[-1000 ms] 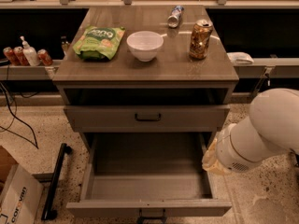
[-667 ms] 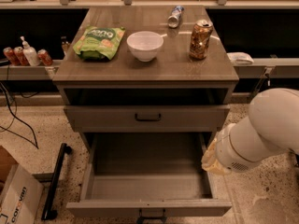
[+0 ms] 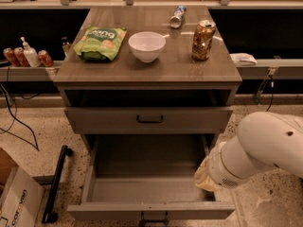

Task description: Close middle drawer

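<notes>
The middle drawer [image 3: 147, 174] is pulled far out of the grey-brown cabinet and its long shallow box is empty. Its plain front [image 3: 94, 211] faces me at the bottom edge, with the small dark pull handle [image 3: 153, 217] at the centre. My gripper [image 3: 204, 176] is at the end of the white arm [image 3: 265, 148], low at the drawer's right side wall, near its front corner. The arm covers most of it. The upper drawer [image 3: 149, 119] above is nearly shut. The lowest drawer is hidden beneath the open one.
On the cabinet top [image 3: 156, 65] lie a green snack bag [image 3: 100, 42], a white bowl [image 3: 147, 45], a brown can [image 3: 203, 40] and a toppled can [image 3: 177, 16]. A cardboard box [image 3: 16, 197] and a black bar [image 3: 56, 183] are on the floor at left.
The white arm has sunk slightly and shifted a little left toward the drawer's right side. The drawer has not moved.
</notes>
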### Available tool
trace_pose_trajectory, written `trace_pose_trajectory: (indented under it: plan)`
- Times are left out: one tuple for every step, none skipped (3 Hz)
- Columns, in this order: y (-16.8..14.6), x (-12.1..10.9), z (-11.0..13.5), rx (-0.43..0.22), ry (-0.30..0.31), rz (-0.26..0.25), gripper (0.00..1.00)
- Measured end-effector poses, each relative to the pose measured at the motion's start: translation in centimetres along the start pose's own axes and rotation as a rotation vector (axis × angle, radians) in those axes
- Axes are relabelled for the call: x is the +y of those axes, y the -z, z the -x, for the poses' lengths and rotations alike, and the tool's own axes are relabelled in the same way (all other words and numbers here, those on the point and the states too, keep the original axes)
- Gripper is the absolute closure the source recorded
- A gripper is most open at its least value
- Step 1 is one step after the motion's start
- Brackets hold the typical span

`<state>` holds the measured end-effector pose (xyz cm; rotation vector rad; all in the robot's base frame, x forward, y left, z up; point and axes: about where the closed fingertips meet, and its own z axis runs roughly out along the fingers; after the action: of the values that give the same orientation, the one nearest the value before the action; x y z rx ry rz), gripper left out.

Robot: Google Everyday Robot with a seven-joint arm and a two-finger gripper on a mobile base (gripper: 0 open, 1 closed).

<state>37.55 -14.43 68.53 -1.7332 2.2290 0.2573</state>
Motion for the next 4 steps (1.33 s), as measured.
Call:
trace_pose_trajectory:
  plan:
    - [-2.8,1.1,-0.5,-0.045,-0.024,0.043,1.0]
    - [-6.0,2.2,-1.4,-0.062,-0.052,0.082,1.0]
    - [-9.2,3.0,-2.7,-0.087,-0.109,0.11,1.0]
    - [-11.8,3.6,-3.9,-0.118,-0.16,0.146,1.0]
